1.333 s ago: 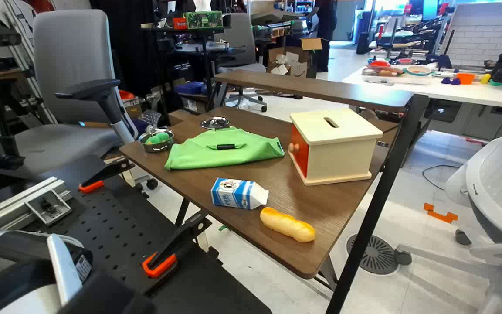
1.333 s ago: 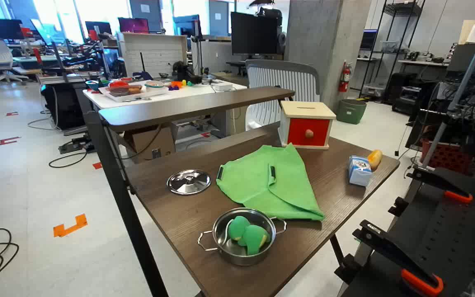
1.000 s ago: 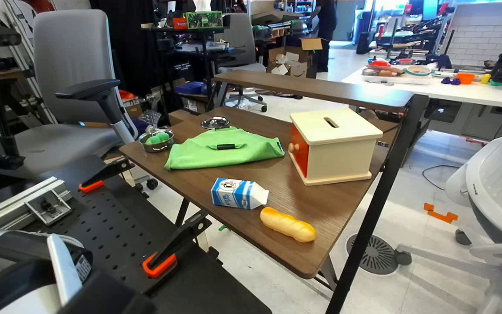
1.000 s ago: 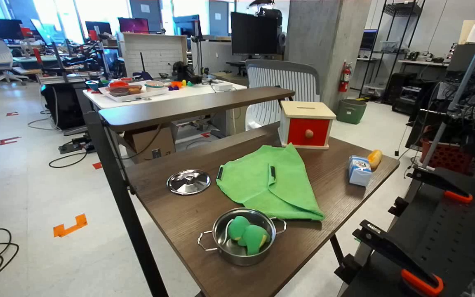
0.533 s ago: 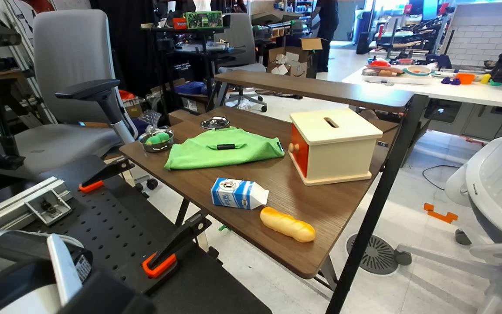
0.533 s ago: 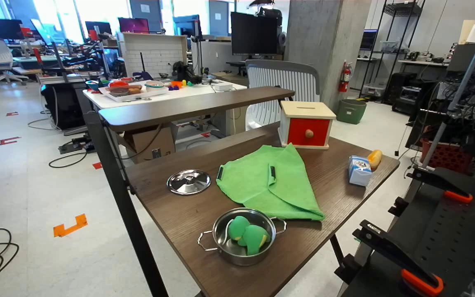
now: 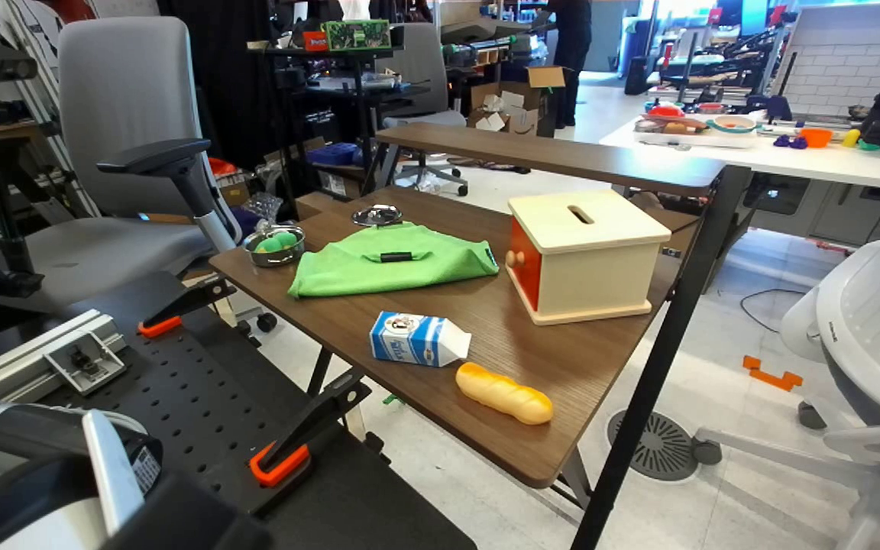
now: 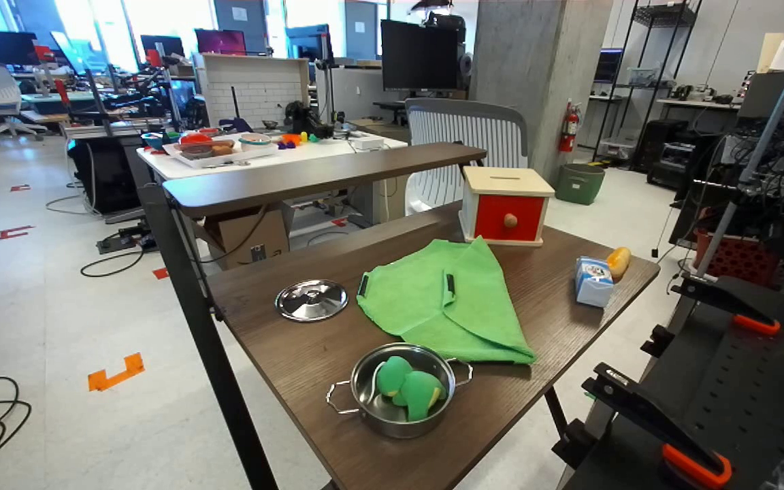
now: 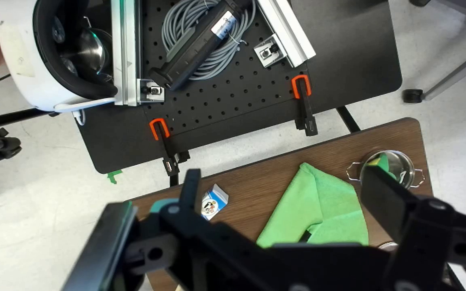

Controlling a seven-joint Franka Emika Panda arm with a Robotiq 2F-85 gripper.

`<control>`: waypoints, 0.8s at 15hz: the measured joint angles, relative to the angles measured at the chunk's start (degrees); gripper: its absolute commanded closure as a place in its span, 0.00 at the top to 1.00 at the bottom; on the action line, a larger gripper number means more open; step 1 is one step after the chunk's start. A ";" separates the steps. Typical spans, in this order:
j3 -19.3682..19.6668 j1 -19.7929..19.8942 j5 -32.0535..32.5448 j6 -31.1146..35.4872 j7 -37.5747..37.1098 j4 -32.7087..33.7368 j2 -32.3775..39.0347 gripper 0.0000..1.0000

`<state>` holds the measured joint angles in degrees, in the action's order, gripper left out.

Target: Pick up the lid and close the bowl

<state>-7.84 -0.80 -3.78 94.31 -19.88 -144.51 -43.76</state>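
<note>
The lid (image 8: 312,301) is round, shiny metal with a small knob and lies flat on the brown table. It also shows in an exterior view (image 7: 377,216); in the wrist view only a sliver of its rim (image 9: 387,245) shows beside my right-hand finger. The bowl is a steel pot (image 8: 402,427) with two wire handles, uncovered, holding green soft objects. It also shows in an exterior view (image 7: 278,260) and, partly behind a finger, in the wrist view (image 9: 411,165). My gripper (image 9: 283,180) is open and empty, high above the table, and out of both exterior views.
A green cloth (image 8: 446,306) lies between the lid, pot and wooden box (image 8: 506,211) with a red front. A milk carton (image 7: 413,338) and toy bread (image 7: 505,393) lie near the table edge. A raised shelf (image 7: 562,156) runs along one side. A black pegboard table (image 9: 225,97) with clamps adjoins.
Nothing on the table has moved. A person far in the background has shifted slightly.
</note>
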 measured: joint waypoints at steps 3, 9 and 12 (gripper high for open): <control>0.00 0.00 0.00 0.00 0.00 0.00 0.00 1.00; -0.23 0.00 0.01 0.00 0.00 -0.14 0.07 1.00; -1.74 -0.01 0.05 0.50 0.00 -0.14 0.84 1.00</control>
<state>-9.59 -0.81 -3.73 94.81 -19.88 -144.65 -42.92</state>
